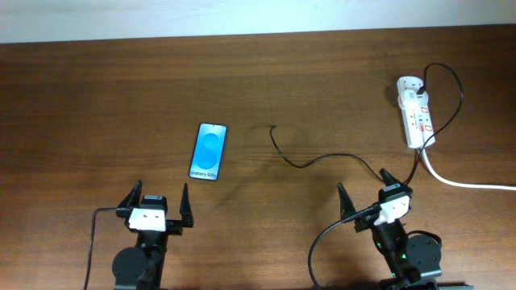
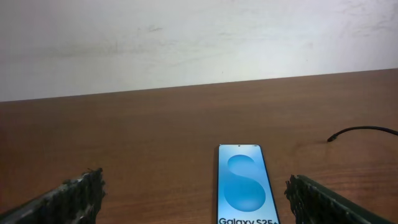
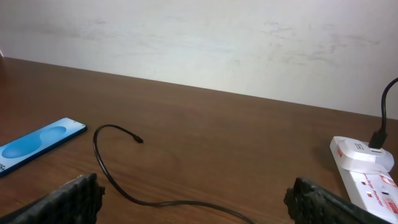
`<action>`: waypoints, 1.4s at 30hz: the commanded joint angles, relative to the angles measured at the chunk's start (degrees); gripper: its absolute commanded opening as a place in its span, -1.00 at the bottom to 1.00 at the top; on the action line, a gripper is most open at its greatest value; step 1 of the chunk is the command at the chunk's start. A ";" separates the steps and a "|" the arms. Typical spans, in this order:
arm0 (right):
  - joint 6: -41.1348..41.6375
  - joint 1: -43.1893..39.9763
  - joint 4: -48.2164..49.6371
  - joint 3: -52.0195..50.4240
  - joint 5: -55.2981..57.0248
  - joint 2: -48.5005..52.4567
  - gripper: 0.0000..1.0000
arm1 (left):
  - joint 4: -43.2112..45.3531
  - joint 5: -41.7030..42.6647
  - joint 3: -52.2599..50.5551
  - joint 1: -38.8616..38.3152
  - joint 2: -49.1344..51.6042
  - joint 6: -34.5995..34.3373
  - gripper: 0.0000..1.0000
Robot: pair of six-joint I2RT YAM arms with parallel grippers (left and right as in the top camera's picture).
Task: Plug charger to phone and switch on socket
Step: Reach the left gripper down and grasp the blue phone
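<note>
The phone [image 1: 209,151] lies flat on the brown table, blue screen up, "Galaxy S25" text at its near end; it also shows in the left wrist view [image 2: 244,185] and the right wrist view [image 3: 38,144]. The thin black charger cable [image 1: 306,161] curls from the white power strip [image 1: 415,111] toward the middle, its free plug tip [image 1: 273,127] lying loose right of the phone; it shows in the right wrist view [image 3: 118,180]. My left gripper [image 1: 157,200] is open and empty, just in front of the phone. My right gripper [image 1: 363,187] is open and empty, near the cable.
The power strip's thick white cord [image 1: 459,182] runs off the right edge. The strip also shows in the right wrist view [image 3: 367,174]. A pale wall [image 2: 186,43] stands behind the table's far edge.
</note>
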 commanded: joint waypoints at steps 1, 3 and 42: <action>0.00 -0.31 -0.26 -0.31 -0.90 -0.39 0.97 | -0.28 0.81 -0.15 0.24 -0.55 1.11 0.98; 0.00 -0.31 -0.26 -0.31 -0.90 -0.39 0.97 | -0.28 0.74 -0.15 0.24 -0.55 1.11 0.98; 0.00 -0.31 -0.26 -0.31 -0.90 -0.39 0.97 | -55.63 14.38 94.82 -0.17 92.63 -0.42 0.98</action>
